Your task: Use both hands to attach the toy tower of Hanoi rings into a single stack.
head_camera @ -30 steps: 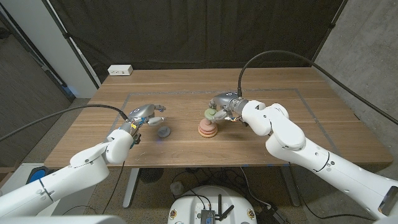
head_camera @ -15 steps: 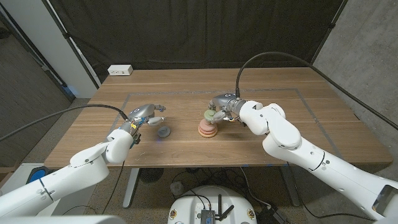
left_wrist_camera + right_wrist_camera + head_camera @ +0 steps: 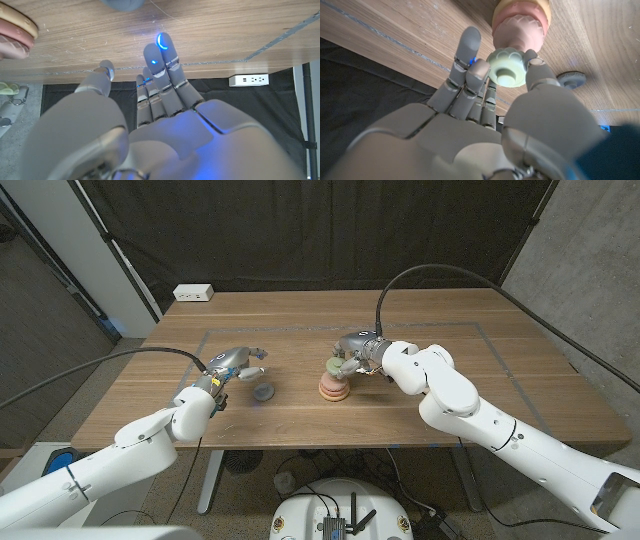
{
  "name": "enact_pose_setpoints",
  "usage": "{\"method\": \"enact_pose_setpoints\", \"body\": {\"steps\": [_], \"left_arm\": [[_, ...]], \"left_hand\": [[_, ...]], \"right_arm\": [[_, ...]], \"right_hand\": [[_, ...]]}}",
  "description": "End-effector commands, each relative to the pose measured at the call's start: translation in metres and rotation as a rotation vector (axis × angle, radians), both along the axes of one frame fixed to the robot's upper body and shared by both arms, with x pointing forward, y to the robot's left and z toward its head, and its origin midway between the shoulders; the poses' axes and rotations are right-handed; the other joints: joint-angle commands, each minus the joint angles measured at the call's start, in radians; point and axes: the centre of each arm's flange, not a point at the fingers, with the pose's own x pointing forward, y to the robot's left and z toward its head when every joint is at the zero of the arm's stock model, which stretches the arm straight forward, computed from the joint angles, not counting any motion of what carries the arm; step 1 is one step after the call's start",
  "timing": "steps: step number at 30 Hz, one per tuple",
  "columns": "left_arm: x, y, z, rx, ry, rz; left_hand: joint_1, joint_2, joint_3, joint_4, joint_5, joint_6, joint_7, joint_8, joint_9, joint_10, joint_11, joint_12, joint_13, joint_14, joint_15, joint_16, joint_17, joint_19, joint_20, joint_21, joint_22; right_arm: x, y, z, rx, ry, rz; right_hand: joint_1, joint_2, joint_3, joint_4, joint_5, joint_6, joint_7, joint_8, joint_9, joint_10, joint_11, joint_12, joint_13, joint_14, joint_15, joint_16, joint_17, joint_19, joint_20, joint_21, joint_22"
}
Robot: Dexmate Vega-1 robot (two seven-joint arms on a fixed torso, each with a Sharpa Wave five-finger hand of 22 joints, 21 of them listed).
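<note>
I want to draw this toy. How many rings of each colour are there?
Green ring: 1
Pink rings: 2
Peach ring: 1
Grey ring: 1
Total: 5

grey ring (image 3: 121, 4) cut by frame edge, pink stack (image 3: 17, 31) half cropped

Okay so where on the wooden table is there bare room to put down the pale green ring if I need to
Bare wood lies right of the pink and peach ring stack, out toward the table edge, and along the far side between the white power strip and the right hand. It is crowded between the stack and the grey disc by the left hand. The right hand holds the pale green ring.
</note>
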Motion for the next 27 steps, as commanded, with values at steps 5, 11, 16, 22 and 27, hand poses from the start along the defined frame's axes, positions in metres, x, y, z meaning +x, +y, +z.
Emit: {"method": "enact_pose_setpoints", "body": {"steps": [5, 11, 16, 22, 27], "left_arm": [[0.0019, 0.0001, 0.0041, -0.017, 0.000, -0.017], [0.0021, 0.0014, 0.0049, -0.019, -0.002, -0.017], [0.0031, 0.0026, 0.0043, -0.021, 0.003, -0.015], [0.0041, 0.0022, 0.0043, -0.021, 0.003, -0.017], [0.0045, 0.0016, 0.0043, -0.024, 0.002, -0.021]], "left_hand": [[0.000, -0.001, 0.010, -0.003, 0.005, 0.009, 0.000, -0.004, 0.004, 0.005, 0.001, 0.000, 0.003, 0.007, -0.093, 0.007, 0.002, 0.008, -0.088, 0.007, 0.001], [0.001, -0.001, 0.011, -0.004, 0.005, 0.010, -0.001, -0.004, 0.004, 0.004, 0.000, -0.001, 0.003, 0.009, -0.093, 0.010, 0.004, 0.007, -0.087, 0.008, 0.001], [0.002, 0.000, 0.014, -0.005, 0.006, 0.010, 0.000, -0.005, 0.004, 0.004, 0.003, -0.001, 0.003, 0.004, -0.093, 0.007, 0.001, 0.007, -0.087, 0.009, 0.001], [0.003, 0.000, 0.015, -0.005, 0.006, 0.010, 0.000, -0.005, 0.004, 0.005, 0.003, -0.001, 0.004, 0.005, -0.093, 0.008, 0.002, 0.007, -0.088, 0.011, 0.001], [0.003, 0.000, 0.016, -0.004, 0.006, 0.010, 0.000, -0.004, 0.004, 0.005, 0.002, -0.001, 0.004, 0.006, -0.093, 0.010, 0.002, 0.007, -0.088, 0.011, 0.001]], "right_arm": [[0.0025, 0.0143, -0.0002, -0.042, -0.006, 0.030], [0.0067, 0.0174, -0.0011, -0.059, -0.001, 0.028], [0.0084, 0.0182, -0.0020, -0.077, 0.005, 0.020], [0.0092, 0.0152, -0.0058, -0.086, 0.020, 0.007], [0.0098, 0.0136, -0.0072, -0.085, 0.024, 0.004]], "right_hand": [[0.040, 0.044, 0.052, 0.042, 0.005, 0.078, -0.073, 0.000, 0.006, 0.114, -0.102, 0.003, 0.004, -0.004, 0.002, 0.008, 0.003, 0.008, -0.024, -0.001, 0.002], [0.039, 0.045, 0.053, 0.042, 0.005, 0.078, -0.072, -0.001, 0.006, 0.115, -0.103, 0.002, 0.005, -0.006, 0.002, 0.008, 0.001, 0.008, -0.024, -0.001, 0.002], [0.038, 0.045, 0.054, 0.043, 0.005, 0.077, -0.074, -0.002, 0.006, 0.117, -0.102, 0.001, 0.006, -0.007, 0.002, 0.008, 0.000, 0.010, -0.024, -0.001, 0.004], [0.037, 0.045, 0.055, 0.043, 0.005, 0.079, -0.074, -0.003, 0.007, 0.117, -0.103, -0.001, 0.007, -0.008, 0.002, 0.010, 0.000, 0.010, -0.024, -0.001, 0.004], [0.036, 0.046, 0.056, 0.043, 0.005, 0.079, -0.075, -0.004, 0.007, 0.118, -0.103, -0.002, 0.008, -0.009, 0.002, 0.011, 0.000, 0.009, -0.024, -0.002, 0.004]]}}
